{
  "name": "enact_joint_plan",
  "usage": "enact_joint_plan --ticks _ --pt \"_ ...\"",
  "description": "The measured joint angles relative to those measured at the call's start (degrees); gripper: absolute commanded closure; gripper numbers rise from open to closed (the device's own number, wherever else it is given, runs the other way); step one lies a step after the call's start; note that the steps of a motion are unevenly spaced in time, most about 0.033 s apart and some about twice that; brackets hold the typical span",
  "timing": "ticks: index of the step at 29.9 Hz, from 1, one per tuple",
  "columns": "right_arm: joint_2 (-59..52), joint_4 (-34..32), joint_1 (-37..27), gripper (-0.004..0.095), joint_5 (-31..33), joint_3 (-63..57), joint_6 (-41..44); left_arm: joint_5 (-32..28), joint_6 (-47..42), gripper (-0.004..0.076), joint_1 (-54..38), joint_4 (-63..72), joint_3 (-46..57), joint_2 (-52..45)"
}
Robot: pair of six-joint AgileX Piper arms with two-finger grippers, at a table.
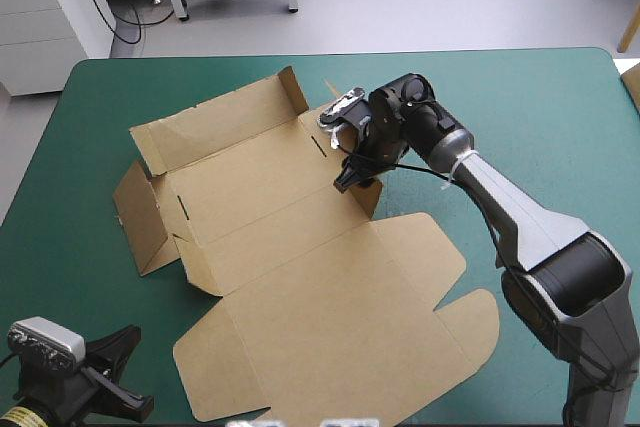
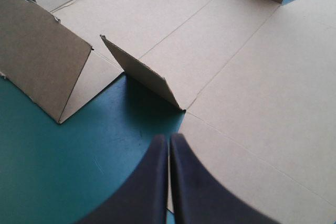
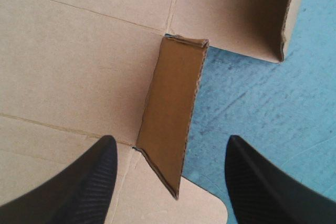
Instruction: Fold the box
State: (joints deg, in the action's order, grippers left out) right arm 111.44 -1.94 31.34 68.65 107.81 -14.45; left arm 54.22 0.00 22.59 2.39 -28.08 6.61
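Note:
The brown box (image 1: pixel 300 277) lies as an open cut sheet on the teal-green table (image 1: pixel 540 117), with several flaps raised along its left and far sides. My right gripper (image 1: pixel 352 175) hovers over the sheet's right side. In the right wrist view it (image 3: pixel 170 140) is open, and a small upright side flap (image 3: pixel 173 124) stands between its fingers without touching them. My left gripper (image 1: pixel 120 372) hovers at the table's front left corner, off the board. It (image 2: pixel 169 142) is shut and points at a small raised flap (image 2: pixel 147 77), beside a larger tilted flap (image 2: pixel 47 61).
The box's lid panel with rounded tabs (image 1: pixel 440 317) reaches toward the table's front edge. Teal-green cover (image 1: pixel 60 247) shows on the box's left and over the table's whole right side.

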Motion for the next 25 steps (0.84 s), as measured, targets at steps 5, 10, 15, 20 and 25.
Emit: enact_joint_plan --ticks 5,10,15,20,25 --pt "2.55 -0.05 0.0 0.0348 -0.24 0.0 0.0 0.0 0.0 0.0731 0.0 0.05 0.0 0.0" --pt "5.21 -0.05 0.0 0.0348 -0.45 0.0 0.0 0.0 0.0 0.0731 0.0 0.0 0.0 0.0" --pt "7.28 -0.05 0.0 0.0432 -0.51 0.0 0.0 0.0 0.0 0.0731 0.0 0.0 0.0 0.0" --pt "7.66 -0.22 0.0 0.0762 -0.66 0.0 0.0 0.0 0.0 0.0731 0.0 -0.05 0.0 0.0" --pt "7.66 -0.05 0.0 0.0929 -1.91 0.0 0.07 0.0 0.0 0.0731 0.0 -0.06 0.0 0.0"
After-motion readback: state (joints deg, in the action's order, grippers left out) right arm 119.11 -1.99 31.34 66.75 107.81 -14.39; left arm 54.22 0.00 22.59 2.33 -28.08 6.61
